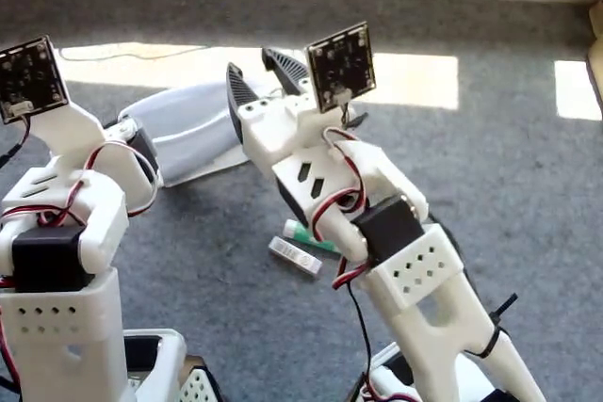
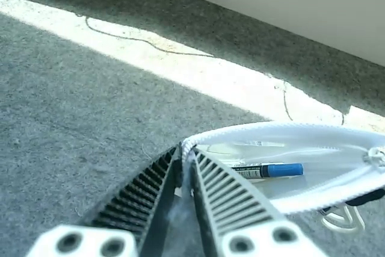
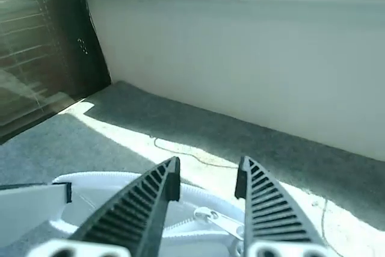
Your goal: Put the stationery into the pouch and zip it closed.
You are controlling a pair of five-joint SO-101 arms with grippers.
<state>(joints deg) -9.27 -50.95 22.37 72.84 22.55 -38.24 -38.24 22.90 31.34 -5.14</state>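
Pouch [image 2: 278, 128]: probably soft and light; hold by rim.
Left gripper [image 2: 186, 151]: clamped on the rim's end.
Right gripper [image 3: 207, 176]: fingers apart, empty, facing zip pull [image 3: 207, 215].

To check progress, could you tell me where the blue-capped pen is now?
In the left wrist view, the blue-capped pen lies inside the open white pouch, beside the left gripper clamping its rim.
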